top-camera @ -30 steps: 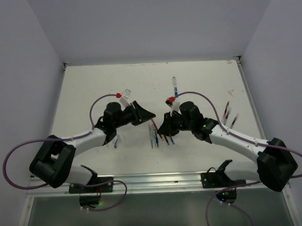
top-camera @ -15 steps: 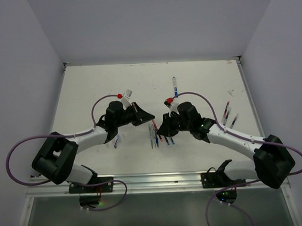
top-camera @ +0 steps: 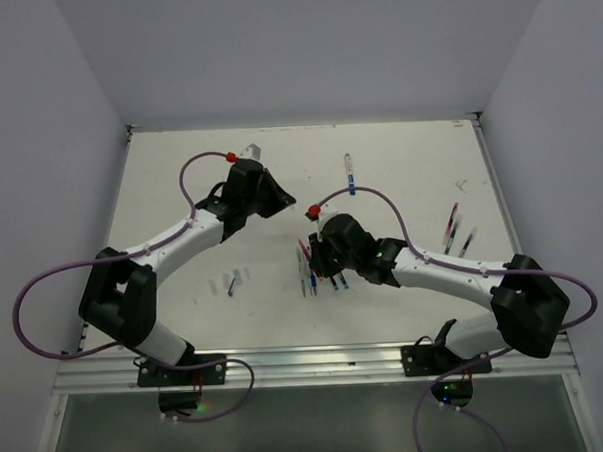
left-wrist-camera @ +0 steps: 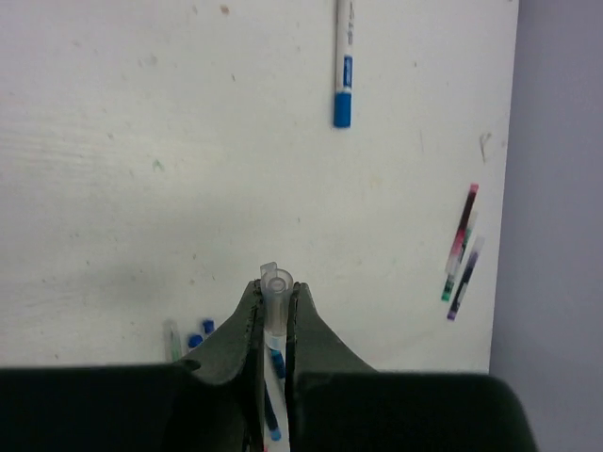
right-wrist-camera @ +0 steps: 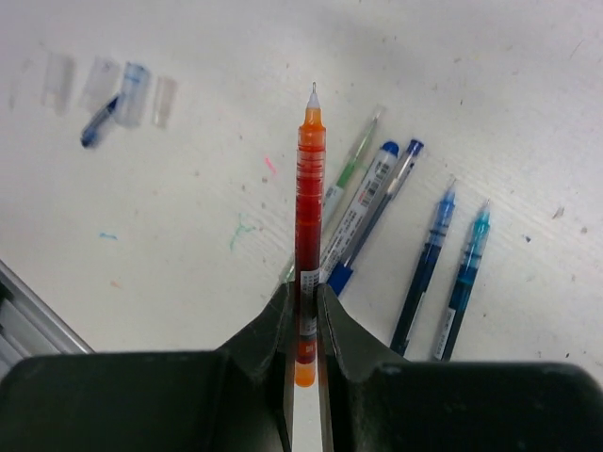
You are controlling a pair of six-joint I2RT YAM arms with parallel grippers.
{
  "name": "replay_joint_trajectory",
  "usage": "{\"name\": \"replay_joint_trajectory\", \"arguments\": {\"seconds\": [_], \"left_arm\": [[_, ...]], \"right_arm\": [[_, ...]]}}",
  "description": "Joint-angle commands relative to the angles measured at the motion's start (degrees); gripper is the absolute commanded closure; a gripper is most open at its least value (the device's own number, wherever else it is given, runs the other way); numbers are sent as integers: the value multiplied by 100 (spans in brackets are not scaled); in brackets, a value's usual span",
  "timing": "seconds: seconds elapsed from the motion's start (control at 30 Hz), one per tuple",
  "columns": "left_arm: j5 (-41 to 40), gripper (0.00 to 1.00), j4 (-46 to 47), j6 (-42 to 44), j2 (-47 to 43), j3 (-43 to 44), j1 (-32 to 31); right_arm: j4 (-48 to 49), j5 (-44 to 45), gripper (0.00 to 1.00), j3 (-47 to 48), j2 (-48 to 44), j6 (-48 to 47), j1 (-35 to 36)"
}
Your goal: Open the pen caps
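My left gripper (left-wrist-camera: 275, 286) is shut on a clear pen cap (left-wrist-camera: 274, 306), which stands up between its fingertips, open end showing. In the top view this gripper (top-camera: 285, 203) hangs over the table's middle. My right gripper (right-wrist-camera: 308, 290) is shut on an uncapped red pen (right-wrist-camera: 309, 188), its bare tip pointing away from the wrist. The right gripper (top-camera: 310, 248) sits just right of and nearer than the left one, apart from it. Below it lie several pens (right-wrist-camera: 377, 202), some with blue caps. Loose clear caps (right-wrist-camera: 132, 89) lie off to the left.
A blue-capped pen (top-camera: 349, 174) lies alone toward the back. Two or three dark pens (top-camera: 457, 229) lie near the right edge. Purple cables with red plugs (top-camera: 231, 155) loop over both arms. A metal rail (top-camera: 307, 361) runs along the near edge.
The left gripper has shut on the clear cap and drawn away toward the back of the table with it. The right gripper has dipped a little, still holding the red pen.
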Motion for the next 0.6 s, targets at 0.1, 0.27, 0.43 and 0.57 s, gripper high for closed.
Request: {"name": "replay_joint_trajectory", "arguments": {"seconds": [0.1,0.27,0.43,0.57], "left_arm": [[-1279,100,-573,414,309,1016,209],[-1700,100,-783,791,-6,955,226],[-2517,100,-1083,1275,-726,157,235],[-3019,100,-1546,1398,-1403,-450,261]], "right_arm": [[-860,884,100,296,280,-163,452],[-1229,1297,100,366,131,-31,452],[-1590,1703,100,366,104,-5,303],[-1582,1527,100,191,209,-48,-75]]}}
